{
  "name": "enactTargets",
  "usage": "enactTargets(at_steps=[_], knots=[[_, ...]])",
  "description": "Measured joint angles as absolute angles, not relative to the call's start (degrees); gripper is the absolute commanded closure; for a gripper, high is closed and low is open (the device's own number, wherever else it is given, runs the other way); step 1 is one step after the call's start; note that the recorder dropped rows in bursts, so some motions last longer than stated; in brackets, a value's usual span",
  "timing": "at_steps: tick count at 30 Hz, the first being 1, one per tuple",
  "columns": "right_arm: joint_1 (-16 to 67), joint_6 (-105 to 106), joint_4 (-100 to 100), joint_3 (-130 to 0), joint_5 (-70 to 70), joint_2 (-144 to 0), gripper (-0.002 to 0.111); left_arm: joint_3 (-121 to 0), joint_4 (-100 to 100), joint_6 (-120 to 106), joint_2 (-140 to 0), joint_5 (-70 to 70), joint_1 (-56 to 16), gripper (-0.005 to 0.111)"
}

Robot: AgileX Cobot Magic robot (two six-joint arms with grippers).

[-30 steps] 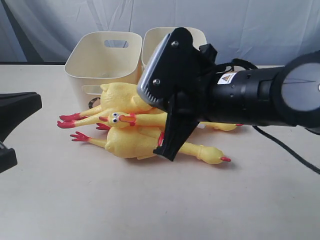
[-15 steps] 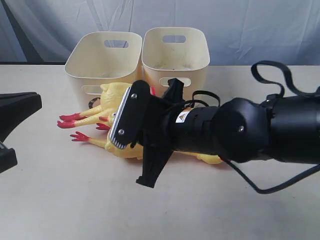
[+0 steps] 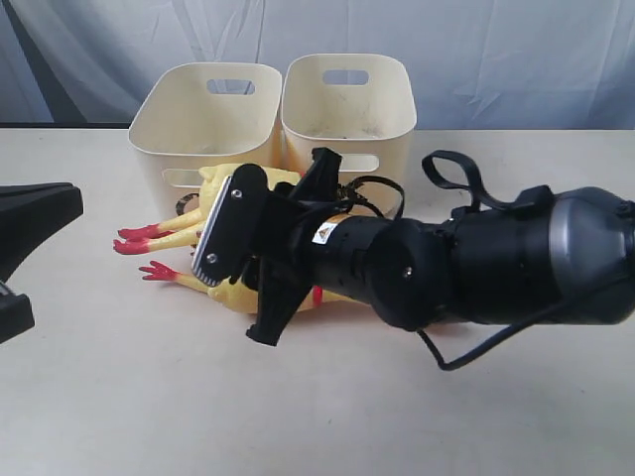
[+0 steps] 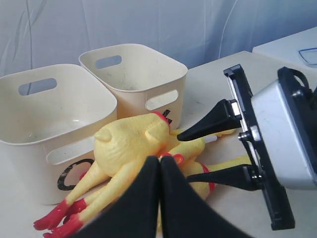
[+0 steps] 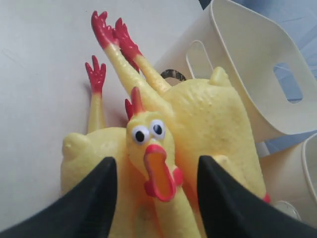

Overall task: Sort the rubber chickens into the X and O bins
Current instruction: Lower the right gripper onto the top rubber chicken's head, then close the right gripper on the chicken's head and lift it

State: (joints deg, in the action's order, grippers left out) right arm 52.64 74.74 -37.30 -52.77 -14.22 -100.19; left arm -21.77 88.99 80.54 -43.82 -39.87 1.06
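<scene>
Soft, even light fills all three views, with no hard beam from any side. On the table (image 3: 109, 397) the shadows are faint and blurred at their edges: a pale grey patch lies under the right arm (image 3: 496, 263), and a thinner, darker one under the rubber chickens (image 3: 220, 180). The arm's grey shell carries a dull sheen towards the right edge of the table, without glare. In the left wrist view the left fingers (image 4: 143, 208) are a black, unfocused mass, while the bins (image 4: 148, 74) look sharp. In the right wrist view the right fingers (image 5: 89, 203) are soft-edged, one chicken's head (image 5: 148, 136) is crisp, and the table is washed pale.
</scene>
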Motion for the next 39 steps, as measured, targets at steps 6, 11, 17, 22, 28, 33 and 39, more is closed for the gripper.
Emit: enactTargets(at_steps=[6, 11, 17, 22, 28, 33, 39], knots=[[52.64, 74.74, -36.88, -55.50, -14.22, -102.46, 0.062, -21.77, 88.99, 80.62, -43.82, -39.77, 1.06, 0.106], [52.64, 74.79, -36.38, -56.14, -14.31, -104.24, 0.062, -21.77, 88.99, 80.62, -43.82, -39.15, 1.06, 0.106], [52.64, 74.79, -36.17, -56.14, -14.70, -105.97, 0.062, -21.77, 89.54, 80.62, -43.82, -38.55, 1.06, 0.106], [52.64, 74.79, -34.88, -56.14, -15.83, -106.53, 0.062, -21.77, 89.81, 80.72, -43.82, -38.55, 1.06, 0.106], [52.76, 74.79, -34.45, -56.14, -18.76, -107.47, 0.062, -21.77, 89.91, 80.72, -43.82, -38.55, 1.06, 0.106], [52.76, 74.79, -34.34, -56.14, -19.56, -108.56, 0.063, -21.77, 89.91, 80.72, -43.82, -38.41, 1.06, 0.106], [52.76, 74.79, -33.53, -56.14, -20.32, -109.50, 0.085, -21.77, 89.91, 80.72, -43.82, -38.31, 1.06, 0.106]])
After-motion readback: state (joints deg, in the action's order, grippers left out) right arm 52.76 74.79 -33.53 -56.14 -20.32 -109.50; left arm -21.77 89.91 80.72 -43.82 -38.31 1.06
